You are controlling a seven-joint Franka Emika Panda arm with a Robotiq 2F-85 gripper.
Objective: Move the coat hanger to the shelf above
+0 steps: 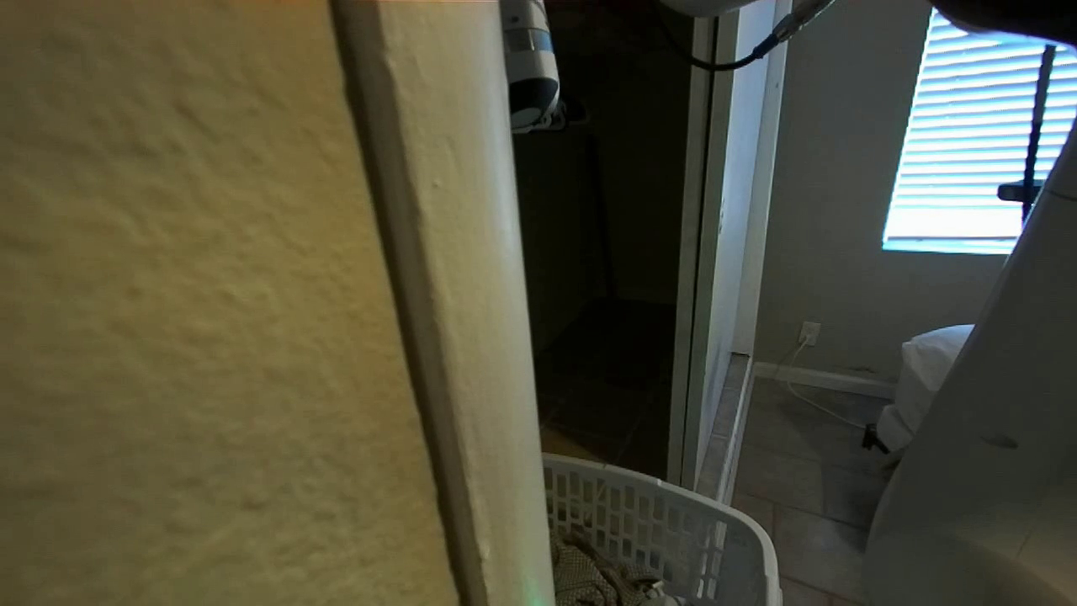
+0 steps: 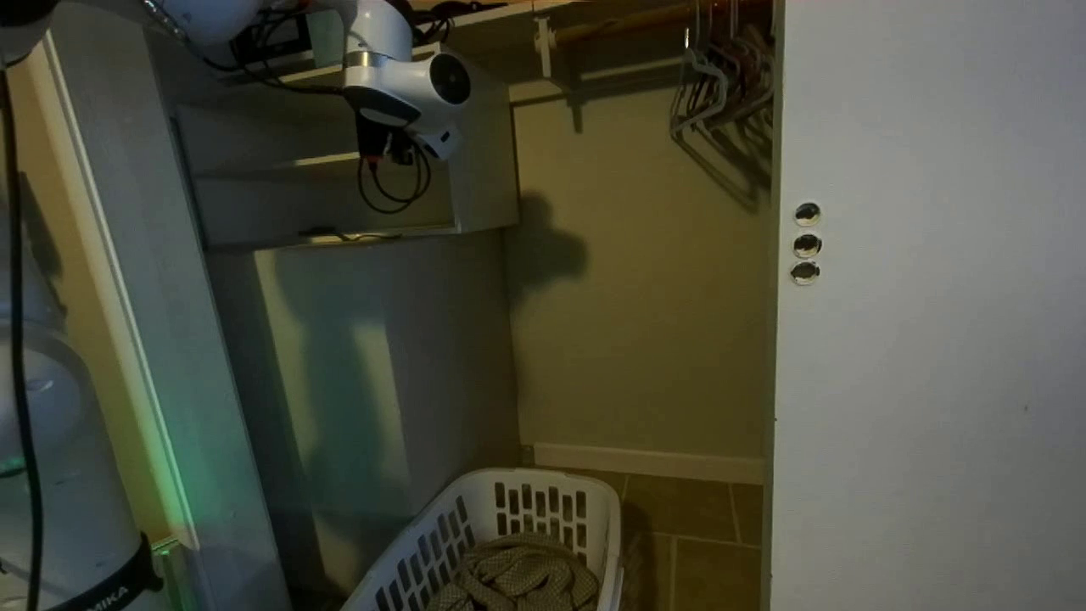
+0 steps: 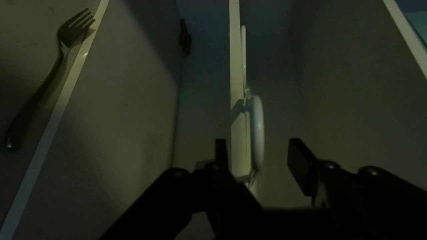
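Observation:
A pale, curved, tube-like thing lies along the middle shelf edge in the wrist view. It looks like a hanger seen edge-on, but I cannot tell for certain. No near-black coat hanger can be made out surely. A thin dark thing lies on the lowest shelf edge in an exterior view, too small to identify. My gripper is open, its fingers apart either side of the shelf edge and the pale tube, not visibly touching them. In an exterior view the arm's wrist is before the cabinet and the fingers are hidden.
A fork lies by the left board edge in the wrist view. A small dark thing is at the back. Pale hangers hang from a rod. A laundry basket holds cloth below. A white door stands to one side.

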